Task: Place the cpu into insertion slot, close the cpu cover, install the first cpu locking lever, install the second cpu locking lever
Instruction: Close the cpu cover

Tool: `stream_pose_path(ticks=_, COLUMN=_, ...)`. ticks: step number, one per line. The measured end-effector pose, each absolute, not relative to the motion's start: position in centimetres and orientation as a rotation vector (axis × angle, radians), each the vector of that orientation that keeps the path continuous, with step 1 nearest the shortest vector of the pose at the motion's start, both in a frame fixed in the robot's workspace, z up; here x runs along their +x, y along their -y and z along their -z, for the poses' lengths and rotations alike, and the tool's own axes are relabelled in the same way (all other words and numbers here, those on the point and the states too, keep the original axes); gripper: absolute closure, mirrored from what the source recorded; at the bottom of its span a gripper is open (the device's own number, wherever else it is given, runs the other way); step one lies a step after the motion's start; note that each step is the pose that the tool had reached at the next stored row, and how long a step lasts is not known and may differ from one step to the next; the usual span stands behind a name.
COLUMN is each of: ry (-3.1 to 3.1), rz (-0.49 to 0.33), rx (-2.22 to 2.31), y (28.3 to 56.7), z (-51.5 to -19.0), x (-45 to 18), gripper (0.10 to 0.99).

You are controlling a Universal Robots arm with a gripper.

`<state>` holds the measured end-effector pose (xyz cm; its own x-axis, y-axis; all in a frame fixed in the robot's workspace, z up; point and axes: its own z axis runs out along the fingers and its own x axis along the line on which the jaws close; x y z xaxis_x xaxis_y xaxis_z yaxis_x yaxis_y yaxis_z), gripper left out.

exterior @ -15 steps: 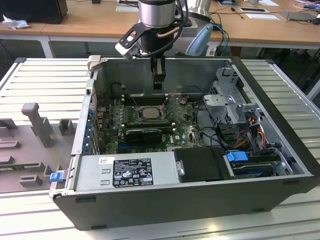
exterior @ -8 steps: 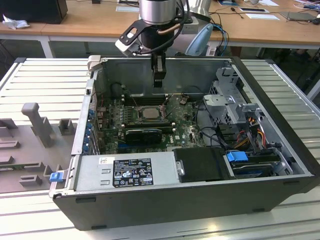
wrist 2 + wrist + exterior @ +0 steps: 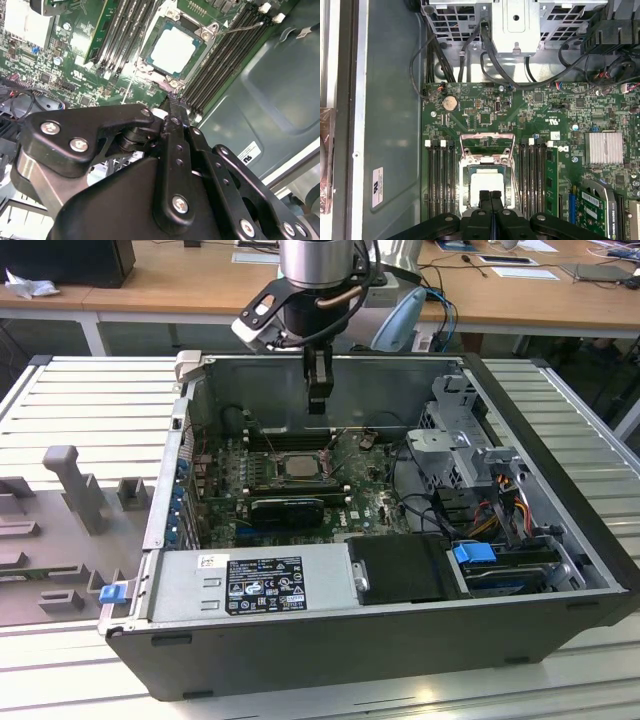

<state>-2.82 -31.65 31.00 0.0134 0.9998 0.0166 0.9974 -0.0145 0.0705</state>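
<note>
Gripper (image 3: 490, 195): fingers pressing together, pinching nothing, hovering over the slot's edge.
Cpu (image 3: 485, 179): 1, lying in the insertion slot (image 3: 465, 187).
Cpu cover (image 3: 487, 135): 1, standing open.
Room: memory slots (image 3: 440, 180) flanking 2 sides; case wall (image 3: 390, 125) well apart.

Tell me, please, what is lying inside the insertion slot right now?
The cpu lies flat in the insertion slot, its silver top showing. Anything beneath it is covered, and in the first wrist view the gripper, jaws shut, hides one edge.
</note>
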Motion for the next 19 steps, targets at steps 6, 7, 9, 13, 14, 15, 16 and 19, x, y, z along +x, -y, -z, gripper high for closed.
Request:
stream_pose_path(ticks=6, ry=-2.178, rz=-0.095, rx=2.208, y=31.6, z=-31.0, x=-1.9, gripper=0.980)
stream_pose_path(ticks=7, ry=-2.178, rz=-0.095, rx=2.208, y=31.6, z=-31.0, x=-1.8, gripper=0.980)
stream_pose_path(ticks=9, ry=-2.178, rz=-0.095, rx=2.209, y=31.6, z=-31.0, x=-1.5, gripper=0.980)
stream_pose_path(ticks=13, ry=-2.178, rz=-0.095, rx=2.208, y=31.7, z=-31.0, x=-0.9, gripper=0.980)
stream_pose_path(ticks=14, ry=-2.178, rz=-0.095, rx=2.209, y=31.6, z=-31.0, x=-0.8, gripper=0.980)
stream_pose_path(ticks=15, ry=-2.178, rz=-0.095, rx=2.209, y=31.7, z=-31.0, x=-0.5, gripper=0.980)
stream_pose_path(ticks=16, ry=-2.178, rz=-0.095, rx=2.208, y=31.7, z=-31.0, x=-0.3, gripper=0.980)
stream_pose_path(ticks=19, ry=-2.178, rz=-0.095, rx=2.209, y=31.7, z=-31.0, x=0.3, gripper=0.980)
